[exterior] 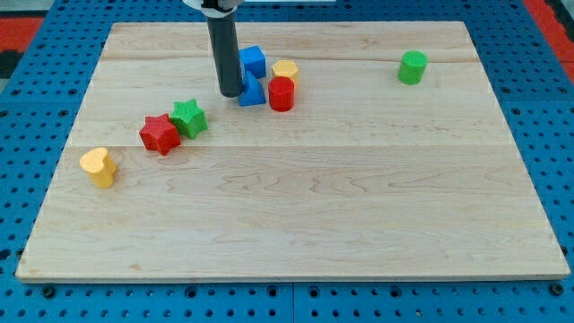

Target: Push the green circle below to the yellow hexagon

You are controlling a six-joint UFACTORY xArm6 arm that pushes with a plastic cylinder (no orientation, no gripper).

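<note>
Green circle near board's top-right edge

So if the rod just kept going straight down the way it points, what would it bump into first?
My tip points straight down, so it would meet only the wooden board, which it seems to touch already. The blue triangle block sits just to its right in the view, beside that line rather than in it.

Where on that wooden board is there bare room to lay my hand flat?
The whole lower half, below the red star and yellow heart, is bare. So is the stretch between the red cylinder and green circle. It is crowded around my tip, beside the blue blocks.
</note>
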